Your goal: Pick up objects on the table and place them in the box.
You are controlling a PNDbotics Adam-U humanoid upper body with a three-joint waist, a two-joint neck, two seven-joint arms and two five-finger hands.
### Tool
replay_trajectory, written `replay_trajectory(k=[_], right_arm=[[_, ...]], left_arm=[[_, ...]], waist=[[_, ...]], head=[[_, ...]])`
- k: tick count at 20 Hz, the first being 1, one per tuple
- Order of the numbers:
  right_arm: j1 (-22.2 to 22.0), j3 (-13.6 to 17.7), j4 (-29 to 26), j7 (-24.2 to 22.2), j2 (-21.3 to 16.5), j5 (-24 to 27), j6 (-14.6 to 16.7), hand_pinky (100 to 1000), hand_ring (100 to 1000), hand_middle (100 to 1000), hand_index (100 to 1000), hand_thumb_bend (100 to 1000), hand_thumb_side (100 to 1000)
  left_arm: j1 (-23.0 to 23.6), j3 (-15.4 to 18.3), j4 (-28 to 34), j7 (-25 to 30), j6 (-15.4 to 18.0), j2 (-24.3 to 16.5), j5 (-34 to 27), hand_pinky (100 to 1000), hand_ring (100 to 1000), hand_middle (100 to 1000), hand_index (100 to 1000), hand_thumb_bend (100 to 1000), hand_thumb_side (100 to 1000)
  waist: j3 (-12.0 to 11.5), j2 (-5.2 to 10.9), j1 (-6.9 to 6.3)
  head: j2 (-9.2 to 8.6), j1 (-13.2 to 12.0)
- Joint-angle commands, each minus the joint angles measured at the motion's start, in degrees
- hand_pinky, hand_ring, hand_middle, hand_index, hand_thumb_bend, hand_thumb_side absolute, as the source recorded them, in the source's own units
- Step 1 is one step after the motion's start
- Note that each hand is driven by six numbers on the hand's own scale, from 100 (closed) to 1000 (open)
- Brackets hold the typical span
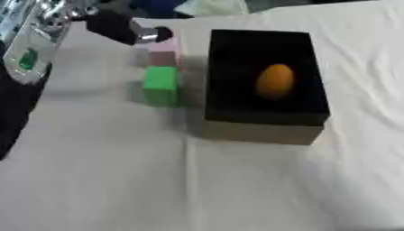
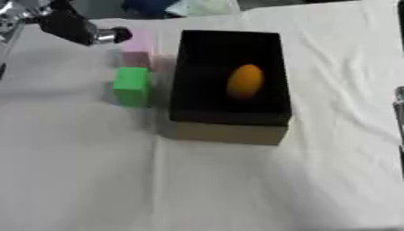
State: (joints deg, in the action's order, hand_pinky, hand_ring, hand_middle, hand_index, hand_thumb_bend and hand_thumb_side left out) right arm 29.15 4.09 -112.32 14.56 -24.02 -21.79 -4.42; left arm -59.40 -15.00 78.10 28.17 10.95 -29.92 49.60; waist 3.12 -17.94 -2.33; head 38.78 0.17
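Observation:
A black box [image 1: 236, 131] with tan sides stands at the centre of the white-clothed table, and an orange oval object [image 1: 275, 80] lies inside it. Just left of the box a green block [image 1: 161, 85] stands on the cloth. A pink block [image 1: 164, 52] sits behind the green one. My left hand [image 1: 118, 27] comes in from the upper left, black with a silver joint. One straight finger reaches out, its tip just above the pink block's top left corner, holding nothing. A thin dark sliver of my right hand [image 2: 400, 115] shows at the right edge.
A white panel with a green mark [image 1: 28, 56] on my left arm hangs over the table's left edge. Blue and pale things [image 1: 193, 6] lie beyond the far edge. Bare white cloth [image 1: 197, 189] spreads in front of the box.

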Motion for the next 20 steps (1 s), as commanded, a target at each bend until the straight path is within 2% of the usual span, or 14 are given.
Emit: replay_trajectory(k=[1,3,8,12,16,20], right_arm=[[0.37,0.5,-0.59,0.19,-1.3,-0.36,0.0,860,629,582,790,100,1000],[0.3,0.52,-0.54,0.18,-1.27,-0.37,-0.06,859,627,581,790,100,1000],[0.24,0.56,-0.52,0.25,-1.15,-0.38,-0.21,859,624,579,788,100,1000],[0.25,0.61,-0.54,0.39,-1.1,-0.32,-0.33,858,622,577,786,100,1000],[0.33,0.63,-0.55,0.52,-0.99,-0.16,-0.4,858,618,575,786,100,1000],[0.36,0.66,-0.5,0.66,-0.99,-0.02,-0.55,858,615,574,785,100,1000]], left_arm=[[-0.52,0.17,-0.78,2.5,0.45,-2.0,0.69,789,886,889,939,611,805],[-0.24,0.06,-1.78,3.57,0.28,-2.16,1.24,791,887,883,935,650,821],[0.04,-0.35,-5.22,6.2,0.25,-1.95,2.53,811,893,883,936,655,813],[-0.12,-0.32,-8.86,7.33,0.3,-1.26,2.73,814,888,877,930,734,857],[-0.59,-0.46,-12.26,7.55,0.71,-0.11,3.27,811,886,885,931,674,830],[-1.11,-0.84,-14.0,8.05,1.76,0.87,2.8,812,885,890,939,671,837]], waist=[[-0.08,1.5,0.23],[-0.11,1.56,0.24],[-0.06,1.58,0.2],[0.16,1.43,0.23],[0.46,1.2,0.26],[0.77,0.9,0.22]], head=[[0.37,0.16],[0.45,0.18],[0.58,0.27],[0.45,0.23],[0.38,0.08],[0.45,-0.03]])
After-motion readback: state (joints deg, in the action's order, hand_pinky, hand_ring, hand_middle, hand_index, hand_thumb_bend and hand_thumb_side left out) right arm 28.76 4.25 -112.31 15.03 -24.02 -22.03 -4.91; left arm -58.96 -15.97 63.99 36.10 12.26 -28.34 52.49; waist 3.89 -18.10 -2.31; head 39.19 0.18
